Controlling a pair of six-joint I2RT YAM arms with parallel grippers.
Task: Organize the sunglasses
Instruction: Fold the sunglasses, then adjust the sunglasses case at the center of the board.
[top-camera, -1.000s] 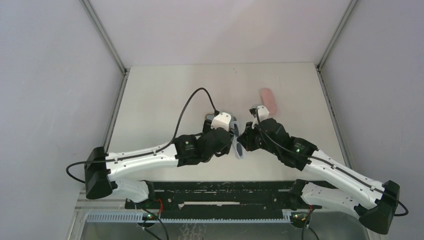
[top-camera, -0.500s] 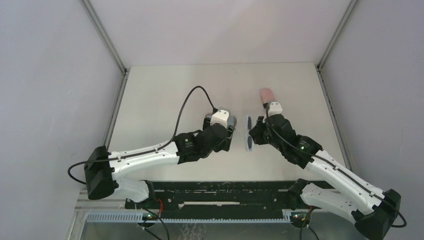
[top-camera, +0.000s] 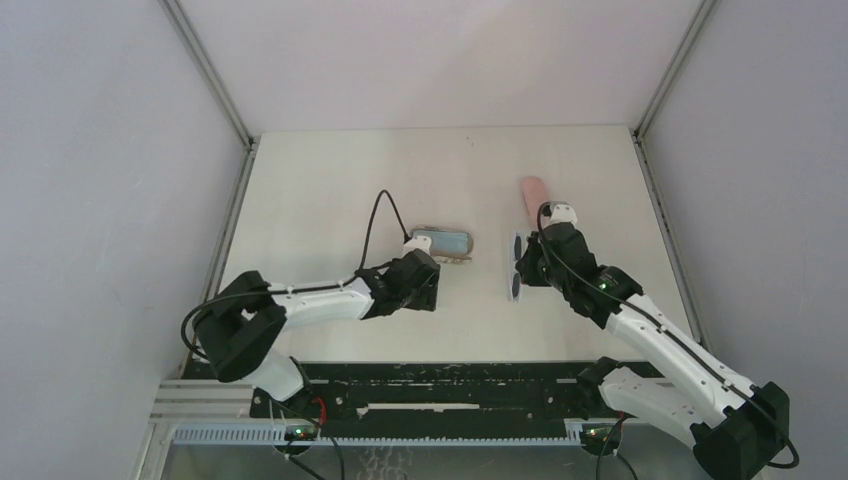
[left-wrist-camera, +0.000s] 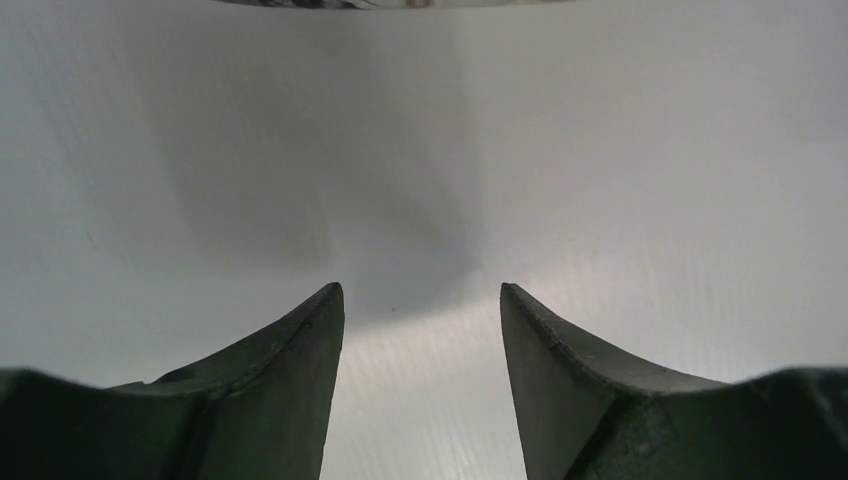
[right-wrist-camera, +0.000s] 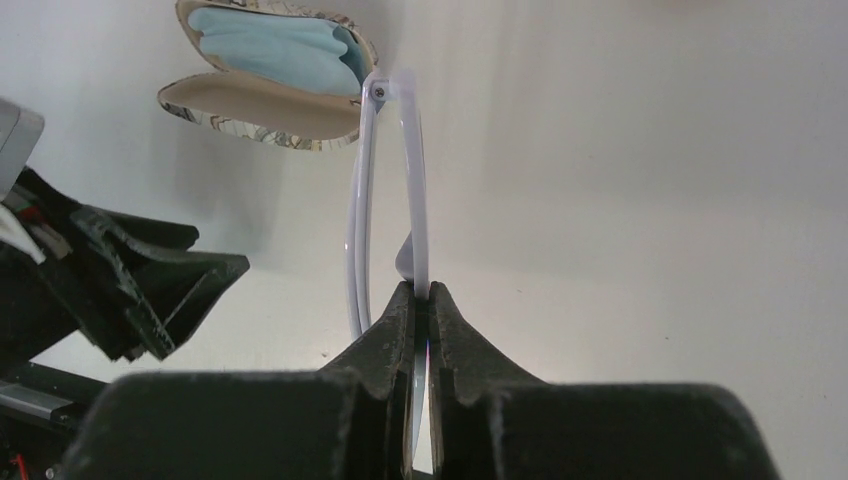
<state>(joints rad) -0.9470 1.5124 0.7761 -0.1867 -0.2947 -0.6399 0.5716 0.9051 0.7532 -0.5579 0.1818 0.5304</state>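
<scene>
Top external view: two arms reach over the pale tabletop (top-camera: 330, 190) at an intermediate stage of the task. The right tool (right-wrist-camera: 420, 290) is pressed together on the white-framed sunglasses (right-wrist-camera: 418, 190), pinching one thin white bar of the frame between its fingertips. The right wrist view shows the frame running away from the tool with its hinged end pointing toward the open patterned case (top-camera: 445, 243). From above, the pair lies lengthwise at the right tool, apart from that case. Whether it rests on the tabletop or hangs just above it cannot be told. The case lies with its lid folded back and a light-blue cloth (right-wrist-camera: 275, 45) in one half. The left tool (left-wrist-camera: 420, 290) stands just beside the case with its fingers spread and nothing between them; only a sliver of the case shows at the top of its own camera's view. A pink oval case (top-camera: 533, 192) lies farther back, near the right arm, and its contents cannot be seen. Judged progress: one case is open and the white pair is in grasp, but it is not yet stowed. The black-framed pair appears in no view, so its state is unknown.
</scene>
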